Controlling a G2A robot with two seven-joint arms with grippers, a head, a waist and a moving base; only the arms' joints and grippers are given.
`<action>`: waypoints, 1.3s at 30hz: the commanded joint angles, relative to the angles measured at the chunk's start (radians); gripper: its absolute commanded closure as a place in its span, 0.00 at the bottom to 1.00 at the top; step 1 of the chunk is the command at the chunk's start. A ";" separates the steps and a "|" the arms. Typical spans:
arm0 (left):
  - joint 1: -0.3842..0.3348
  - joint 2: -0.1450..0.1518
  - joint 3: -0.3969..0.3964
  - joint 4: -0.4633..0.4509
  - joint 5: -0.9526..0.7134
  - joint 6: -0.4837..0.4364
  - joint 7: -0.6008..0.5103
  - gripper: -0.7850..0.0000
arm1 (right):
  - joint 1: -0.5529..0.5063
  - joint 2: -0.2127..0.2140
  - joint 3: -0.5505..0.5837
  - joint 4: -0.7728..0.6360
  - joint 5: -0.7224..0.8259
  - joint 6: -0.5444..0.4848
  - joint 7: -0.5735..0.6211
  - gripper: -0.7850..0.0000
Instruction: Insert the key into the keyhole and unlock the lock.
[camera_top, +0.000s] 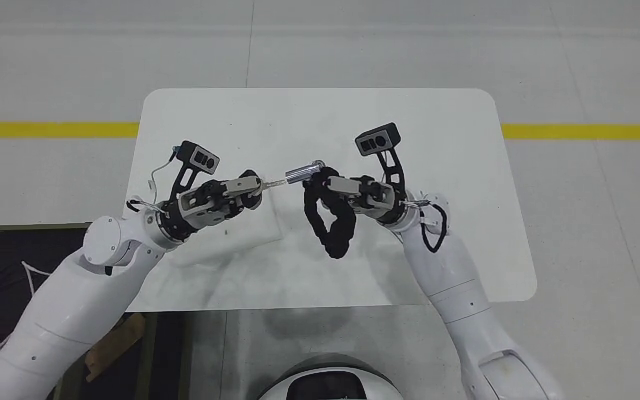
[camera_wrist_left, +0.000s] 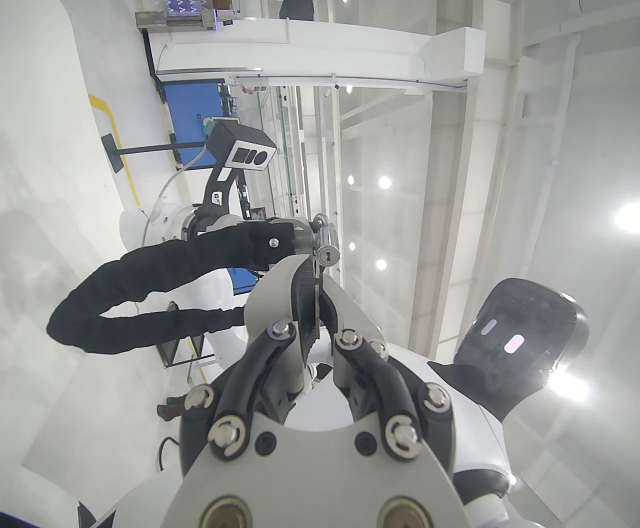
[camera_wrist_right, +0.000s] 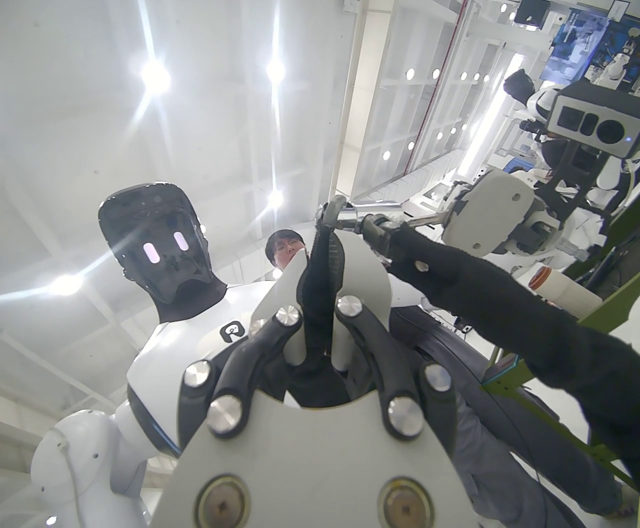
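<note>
Key (camera_wrist_left: 318, 300) sits pinched edge-on between left gripper's (camera_wrist_left: 316, 272) clenched fingers, tip beside cable lock's (camera_wrist_left: 327, 248) silver cylinder, held above the table (camera_top: 450, 130); right gripper (camera_wrist_right: 325, 250) clamps the lock's black cable.

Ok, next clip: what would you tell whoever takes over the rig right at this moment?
Grippers: the left claw is shut on the key, held above the table. The right claw is shut on the black cable loop, close to the lock cylinder, which is also held up.
Things: the key tip sits right at the cylinder's face and the two point at each other.
Done: both parts are gripped and roughly lined up.
Left: the keyhole slot shows uncovered in the left wrist view, so the key looks not yet in. Insert, turn, unlock.
</note>
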 joint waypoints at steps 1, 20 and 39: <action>0.004 -0.007 -0.012 -0.002 -0.001 0.007 -0.006 1.00 | 0.001 -0.001 0.000 0.003 -0.004 0.001 0.001 1.00; 0.034 -0.078 -0.093 -0.001 0.045 0.083 -0.049 1.00 | 0.001 -0.008 0.009 0.010 -0.018 0.013 0.013 1.00; 0.048 -0.137 -0.150 0.001 0.095 0.139 -0.096 1.00 | -0.016 -0.011 0.017 -0.007 -0.038 0.027 0.027 1.00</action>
